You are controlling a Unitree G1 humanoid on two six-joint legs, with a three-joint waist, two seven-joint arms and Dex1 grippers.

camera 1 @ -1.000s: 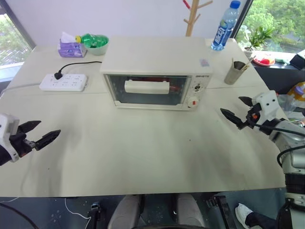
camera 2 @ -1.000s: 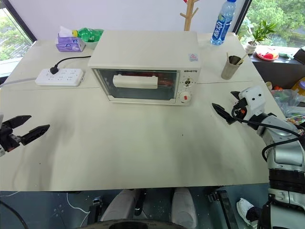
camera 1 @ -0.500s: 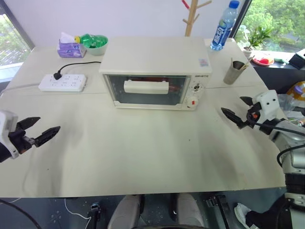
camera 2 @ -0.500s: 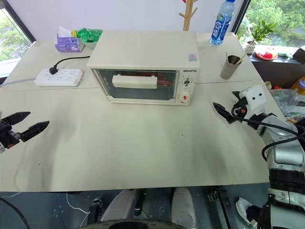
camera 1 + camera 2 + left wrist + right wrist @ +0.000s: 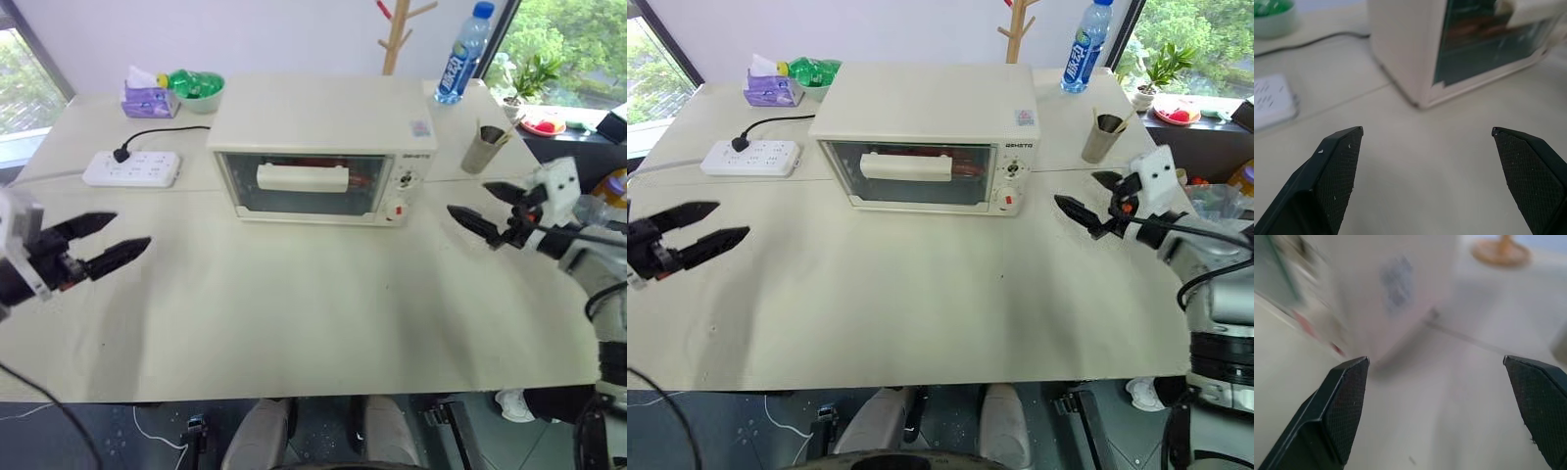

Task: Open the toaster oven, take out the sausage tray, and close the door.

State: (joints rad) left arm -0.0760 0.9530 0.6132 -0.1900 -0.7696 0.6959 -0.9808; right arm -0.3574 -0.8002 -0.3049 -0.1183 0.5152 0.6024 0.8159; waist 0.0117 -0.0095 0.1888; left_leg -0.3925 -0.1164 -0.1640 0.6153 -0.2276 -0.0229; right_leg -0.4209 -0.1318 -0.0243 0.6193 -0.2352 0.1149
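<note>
Left gripper (image 5: 116,243), two black fingers spread wide apart and empty, hangs above the cream tabletop (image 5: 294,313) at the robot's left, tips aimed toward the oven. Right gripper (image 5: 480,206), fingers likewise parted with nothing between them, hangs at the robot's right, near the oven's control side. Between the two, well apart from both, stands the cream-white boxy toaster oven (image 5: 323,147); its glass-fronted door (image 5: 299,184) with a wide white bar handle (image 5: 302,177) is shut. Red sausages on the tray (image 5: 358,181) show dimly behind the glass. Behind the left gripper lies a white power strip (image 5: 130,168); a grey cup of sticks (image 5: 483,147) stands behind the right gripper.
</note>
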